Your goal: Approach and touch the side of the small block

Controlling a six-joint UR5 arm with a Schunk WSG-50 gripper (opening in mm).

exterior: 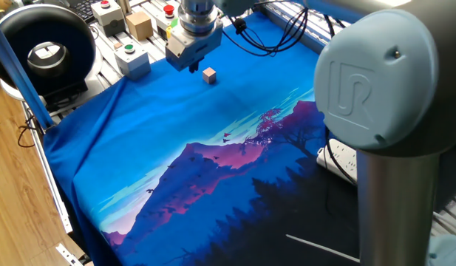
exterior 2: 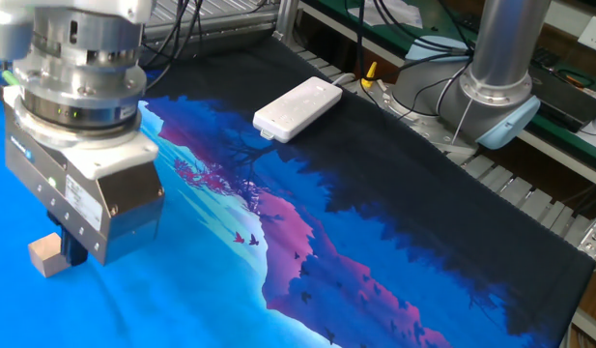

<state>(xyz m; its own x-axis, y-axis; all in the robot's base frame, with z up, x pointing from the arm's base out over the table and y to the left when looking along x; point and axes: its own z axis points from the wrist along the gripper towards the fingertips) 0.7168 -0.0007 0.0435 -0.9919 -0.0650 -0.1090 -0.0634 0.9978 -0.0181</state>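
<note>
The small block [exterior: 208, 74] is a tiny tan cube on the blue cloth near the table's far edge; it also shows in the other fixed view [exterior 2: 44, 256] at the left edge. My gripper [exterior: 192, 68] hangs low just left of it in one fixed view. In the other fixed view the gripper [exterior 2: 73, 253] stands close by the block's right side, its dark fingers showing below the gripper body. The fingers look closed together and hold nothing. They do not touch the block.
Boxes with coloured push buttons [exterior: 131, 59] and a brown box [exterior: 139, 24] stand behind the cloth's far edge. A black round device [exterior: 43, 44] sits at the far left. A white power strip [exterior 2: 298, 107] lies on the dark part of the cloth. The arm's base [exterior 2: 500, 77] stands at the right.
</note>
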